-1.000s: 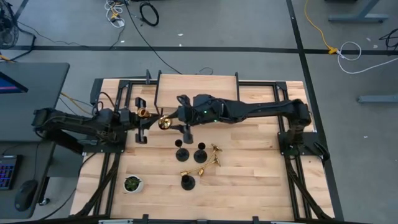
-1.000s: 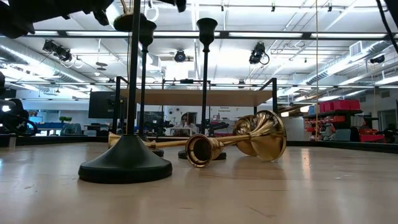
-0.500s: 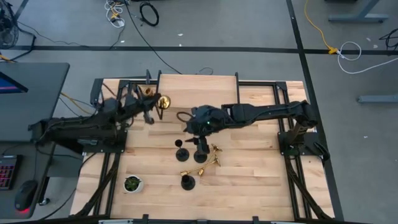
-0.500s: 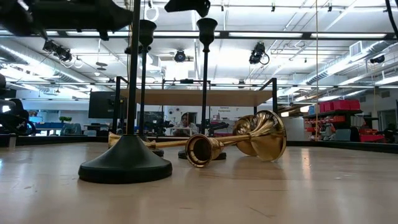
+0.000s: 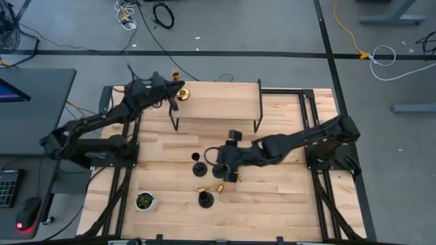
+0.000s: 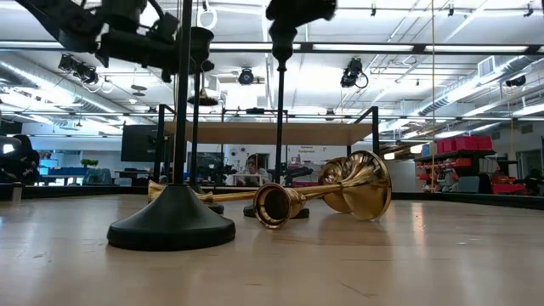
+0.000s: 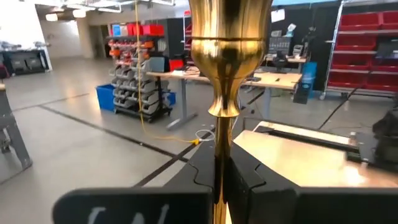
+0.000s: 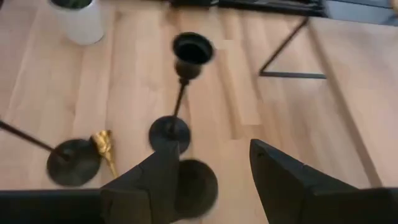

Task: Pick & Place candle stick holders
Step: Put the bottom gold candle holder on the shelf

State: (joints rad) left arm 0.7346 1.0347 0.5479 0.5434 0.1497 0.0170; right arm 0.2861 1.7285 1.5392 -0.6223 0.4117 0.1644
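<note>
Right gripper [image 8: 208,180] part open above upright black holder [image 8: 180,93] | stem vertical | left gripper [image 5: 167,88] clamps gold holder [image 5: 181,92] over shelf [image 5: 225,102]

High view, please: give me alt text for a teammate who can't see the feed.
Seen from above, the left gripper holds a gold candle stick holder at the corner of a raised wooden shelf. The right gripper is open over the black candle stick holders mid-table. A white plant pot stands near the front left.
</note>
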